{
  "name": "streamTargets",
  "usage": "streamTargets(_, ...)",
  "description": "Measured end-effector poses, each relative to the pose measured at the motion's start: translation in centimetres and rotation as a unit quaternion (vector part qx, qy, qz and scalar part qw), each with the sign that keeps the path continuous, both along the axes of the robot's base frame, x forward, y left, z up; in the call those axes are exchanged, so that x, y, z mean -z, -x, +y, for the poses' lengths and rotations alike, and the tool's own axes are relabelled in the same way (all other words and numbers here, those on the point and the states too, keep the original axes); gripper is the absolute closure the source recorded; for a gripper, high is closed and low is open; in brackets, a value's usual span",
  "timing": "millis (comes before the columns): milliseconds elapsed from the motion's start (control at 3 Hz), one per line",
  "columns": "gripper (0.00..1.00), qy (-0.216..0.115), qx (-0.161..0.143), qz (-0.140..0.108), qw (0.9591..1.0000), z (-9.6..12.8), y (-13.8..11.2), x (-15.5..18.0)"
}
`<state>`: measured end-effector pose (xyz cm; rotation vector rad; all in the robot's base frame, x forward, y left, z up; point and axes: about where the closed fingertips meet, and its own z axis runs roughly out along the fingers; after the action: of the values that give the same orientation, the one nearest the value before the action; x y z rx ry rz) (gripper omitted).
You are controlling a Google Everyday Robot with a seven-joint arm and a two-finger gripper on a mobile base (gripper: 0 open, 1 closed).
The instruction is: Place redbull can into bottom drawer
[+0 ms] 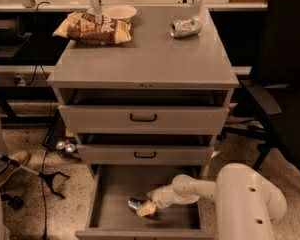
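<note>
Lit warmly and rather dimly from above; brightest across the table [150, 59], with faint glare on the silver can [186, 27]. Deep shadow in the slots above both upper drawers [142, 118]. Dimmer inside the bottom drawer [112, 191], around the gripper [149, 207] low at the redbull can [135, 203].

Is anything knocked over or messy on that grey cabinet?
Yes. A silver can lies tipped on its side on the cabinet top, near the back right corner. Only the bottom drawer hangs open. The pincer is down in the bottom drawer by the redbull can.
</note>
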<state>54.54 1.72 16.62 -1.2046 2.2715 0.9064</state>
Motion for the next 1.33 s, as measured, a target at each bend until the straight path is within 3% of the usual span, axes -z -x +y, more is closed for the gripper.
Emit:
streamTargets(333,0.0,-0.006,0.009,-0.008,0.9999,-0.9,-0.1,-1.0)
streamTargets(667,0.0,-0.02,0.024,-0.023,0.9992,-4.6,0.1,-4.3)
streamTargets(1000,0.0,-0.014,0.054,-0.044,0.9974,-13.3,-0.2,-9.6)
streamTargets(1333,0.0,0.002,0.073,-0.053,0.996,-18.6,-0.8,-12.5)
